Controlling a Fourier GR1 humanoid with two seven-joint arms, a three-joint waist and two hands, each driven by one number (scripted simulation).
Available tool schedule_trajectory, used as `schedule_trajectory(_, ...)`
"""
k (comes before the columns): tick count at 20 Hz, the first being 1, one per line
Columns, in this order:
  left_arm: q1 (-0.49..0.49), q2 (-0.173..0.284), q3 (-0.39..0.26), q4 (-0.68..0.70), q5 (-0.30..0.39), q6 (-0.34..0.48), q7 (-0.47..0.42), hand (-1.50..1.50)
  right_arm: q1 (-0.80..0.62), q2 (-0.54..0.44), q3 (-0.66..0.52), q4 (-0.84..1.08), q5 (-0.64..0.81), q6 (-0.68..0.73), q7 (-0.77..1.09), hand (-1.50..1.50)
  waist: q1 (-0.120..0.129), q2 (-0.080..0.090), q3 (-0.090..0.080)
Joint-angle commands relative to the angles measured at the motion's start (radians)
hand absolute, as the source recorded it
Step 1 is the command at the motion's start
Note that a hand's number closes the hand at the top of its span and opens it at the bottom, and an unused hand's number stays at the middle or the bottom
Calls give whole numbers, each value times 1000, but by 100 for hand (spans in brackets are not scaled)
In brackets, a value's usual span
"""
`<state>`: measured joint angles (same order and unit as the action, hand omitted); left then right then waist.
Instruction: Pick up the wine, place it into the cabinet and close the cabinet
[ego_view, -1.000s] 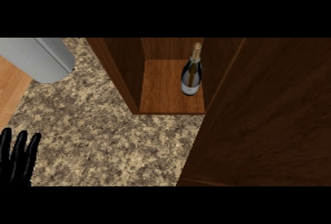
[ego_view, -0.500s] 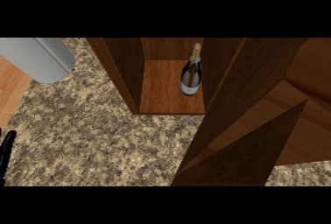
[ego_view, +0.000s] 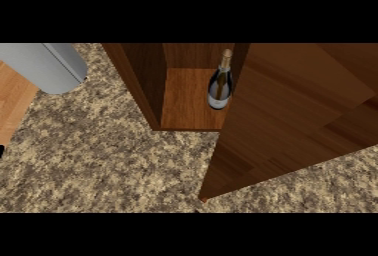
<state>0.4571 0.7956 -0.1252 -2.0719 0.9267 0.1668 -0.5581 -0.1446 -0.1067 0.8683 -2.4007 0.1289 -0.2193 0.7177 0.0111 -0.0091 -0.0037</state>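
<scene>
The wine bottle (ego_view: 220, 82), dark with a gold neck, stands upright on the wooden floor of the cabinet (ego_view: 188, 107), close to its right side. The cabinet door (ego_view: 288, 120) is a broad brown panel. It slants from the cabinet's upper right down to a corner near the counter and hides the cabinet's right wall. Only a black sliver of my left hand (ego_view: 1, 151) shows at the view's left border, far from the cabinet. My right hand is out of the picture.
A grey rounded appliance (ego_view: 44, 65) stands at the upper left on the speckled stone counter (ego_view: 103, 170). A strip of light wood (ego_view: 11, 105) runs along the left edge.
The cabinet door has swung round and now shows its broad face over the right side. My left hand has slid left, almost out of the picture.
</scene>
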Motion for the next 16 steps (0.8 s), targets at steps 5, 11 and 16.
schedule_trajectory(5, -65, -18, 6, -14, 23, 1, 73, -150, -304, 99, 68, 124, 6, -167, 59, 150, 9, 8, 1)
schedule_trajectory(11, -119, -60, -17, 54, 14, -14, 72, -150, -478, 98, -14, 204, -129, -239, 72, 150, 19, 13, -1)
schedule_trajectory(16, -154, -73, -32, 48, -12, 16, 95, -150, -684, 101, -98, 388, -234, -318, 23, 150, 31, 14, 0)
